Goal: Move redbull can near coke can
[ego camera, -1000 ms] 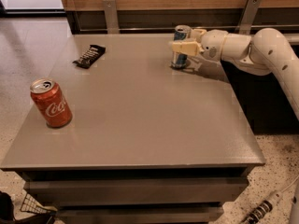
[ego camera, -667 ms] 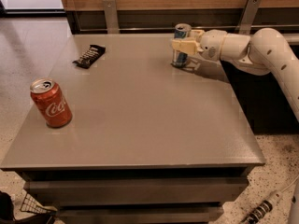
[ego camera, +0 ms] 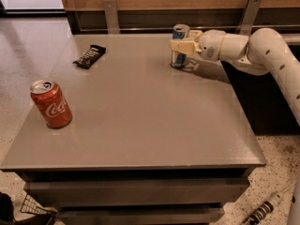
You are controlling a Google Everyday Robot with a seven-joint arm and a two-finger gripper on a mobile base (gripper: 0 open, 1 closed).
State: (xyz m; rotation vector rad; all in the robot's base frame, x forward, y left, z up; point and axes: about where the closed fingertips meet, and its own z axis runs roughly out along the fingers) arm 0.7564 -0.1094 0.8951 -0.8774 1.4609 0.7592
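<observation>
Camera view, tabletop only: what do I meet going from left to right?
Coke can → snack bar → redbull can, with the end effector at that can.

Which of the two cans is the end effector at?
The slim blue-silver redbull can at the table's far edge; the end effector is at it. The red coke can stands alone.

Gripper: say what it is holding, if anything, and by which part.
The gripper grips the slim blue can around its middle, upright, near the table's far edge.
</observation>
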